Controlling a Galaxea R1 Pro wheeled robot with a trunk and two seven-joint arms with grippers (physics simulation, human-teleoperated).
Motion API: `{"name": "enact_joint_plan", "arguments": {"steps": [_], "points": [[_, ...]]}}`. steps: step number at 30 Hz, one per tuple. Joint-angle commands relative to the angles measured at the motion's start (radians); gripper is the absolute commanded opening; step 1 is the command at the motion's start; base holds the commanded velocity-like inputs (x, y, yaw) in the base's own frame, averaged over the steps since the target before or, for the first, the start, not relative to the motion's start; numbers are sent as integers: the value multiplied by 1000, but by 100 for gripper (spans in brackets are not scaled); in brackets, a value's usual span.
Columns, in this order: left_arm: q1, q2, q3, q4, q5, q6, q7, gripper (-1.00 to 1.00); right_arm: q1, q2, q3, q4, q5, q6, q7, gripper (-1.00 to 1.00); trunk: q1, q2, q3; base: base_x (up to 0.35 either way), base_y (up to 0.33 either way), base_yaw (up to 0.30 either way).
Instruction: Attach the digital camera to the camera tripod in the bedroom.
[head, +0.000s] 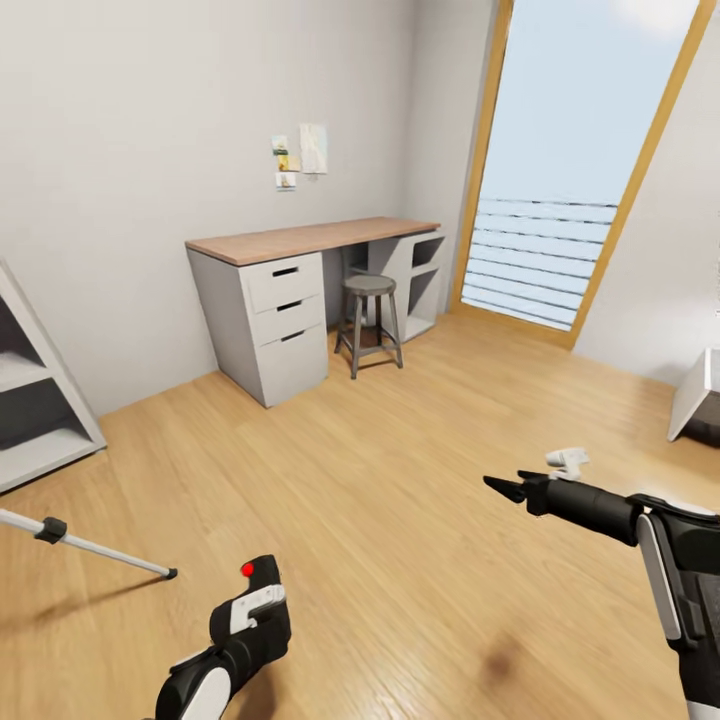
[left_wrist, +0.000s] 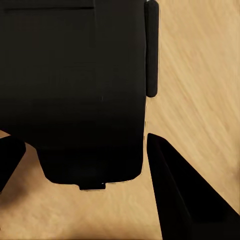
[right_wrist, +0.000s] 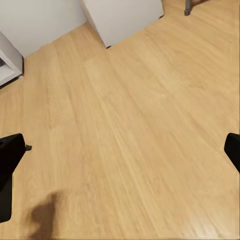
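My left gripper (head: 255, 612) is low in the head view, shut on the digital camera (head: 264, 580), a small black box with a red dot on top. In the left wrist view the camera's black body (left_wrist: 75, 90) sits between the dark fingers (left_wrist: 182, 195), above the wood floor. One silver leg of the camera tripod (head: 95, 546) with a black foot slants in from the left edge; its head is out of view. My right gripper (head: 503, 488) hovers over the bedroom floor (head: 380, 480), open and holding nothing, its fingertips (right_wrist: 10, 160) spread wide apart.
A grey desk with a wooden top and drawers (head: 285, 305) stands against the far wall, with a round stool (head: 370, 320) beside it. A grey shelf unit (head: 30, 410) is at the left and a tall wood-framed window (head: 565, 200) at the right. A small white camera mount sits on my right arm.
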Motion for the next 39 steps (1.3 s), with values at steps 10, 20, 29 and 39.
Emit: {"name": "enact_joint_plan", "arguments": {"steps": [10, 20, 29, 39], "points": [[13, -2, 3, 50, 13, -70, 101, -100, 3, 2, 64, 0, 0, -5, -143, 100, -5, 2, 38, 0, 0, 0], [14, 1, 3, 80, 14, -149, 108, -100, 3, 2, 66, -1, -6, 10, -148, 100, -9, 4, 77, 0, 0, 0], [25, 0, 2, 91, 18, -164, 104, -100, -1, 2, 66, -2, -8, 51, -148, 100, -9, 4, 78, 0, -2, 93], [32, 2, 3, 93, 12, -166, 109, -100, -1, 2, 68, -2, -8, 61, -149, 100, -9, 4, 78, 90, -214, 259]]}}
